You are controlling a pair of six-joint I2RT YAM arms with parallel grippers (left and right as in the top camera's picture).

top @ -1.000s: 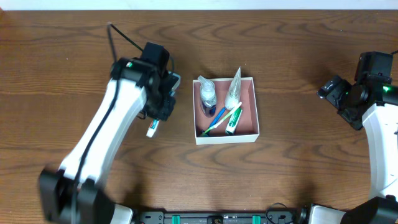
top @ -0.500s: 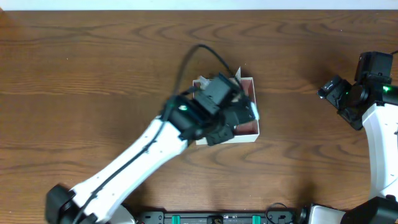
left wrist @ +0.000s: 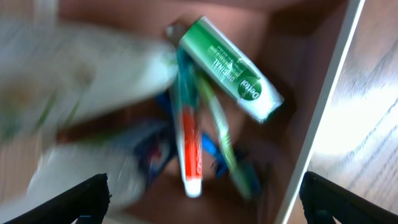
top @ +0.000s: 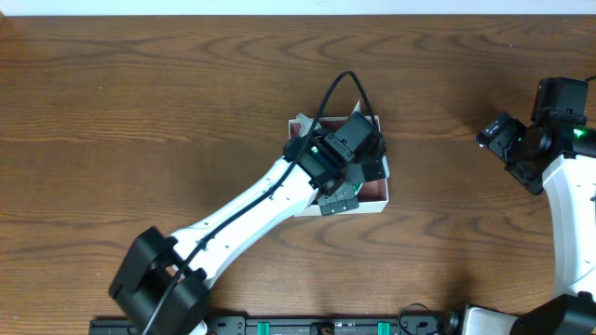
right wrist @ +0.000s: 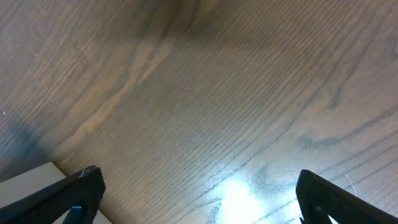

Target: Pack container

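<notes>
Okay, our status:

Container: the container [top: 371, 207] sits on the table [top: 140, 93], open top up. It is directly under the left gripper [top: 361, 172], which hides most of it from overhead.

Contents: the left wrist view shows a green soap packet [left wrist: 233, 71] lying tilted inside the container near its white wall. Beside it are a red-and-white toothpaste tube [left wrist: 189, 146], a green toothbrush [left wrist: 225, 146] and something blue under them. The pale items on the side of the container away from that wall are too blurred for us to name.

Change: a second ago the left gripper hung off the container's left side with a small green-and-white item in it. Half a second ago it was swinging in over the container. Now it is above the container and the toothpaste tube lies inside.

Left gripper: its fingers are spread wide over the contents with nothing between them, so we read this as a release just done.

Right gripper: the right gripper [top: 503, 140] is well to the container's right. Its fingers are apart and empty over bare wood, and it has not moved across the three overhead frames.

Task meaning: we judge one more item packed. We see nothing loose on the table around the container, so packing looks close to finished.

Next: we'd lift the left arm straight up and clear of the container's walls.

Risk: the thin walls could catch on the fingers and drag the container.
</notes>
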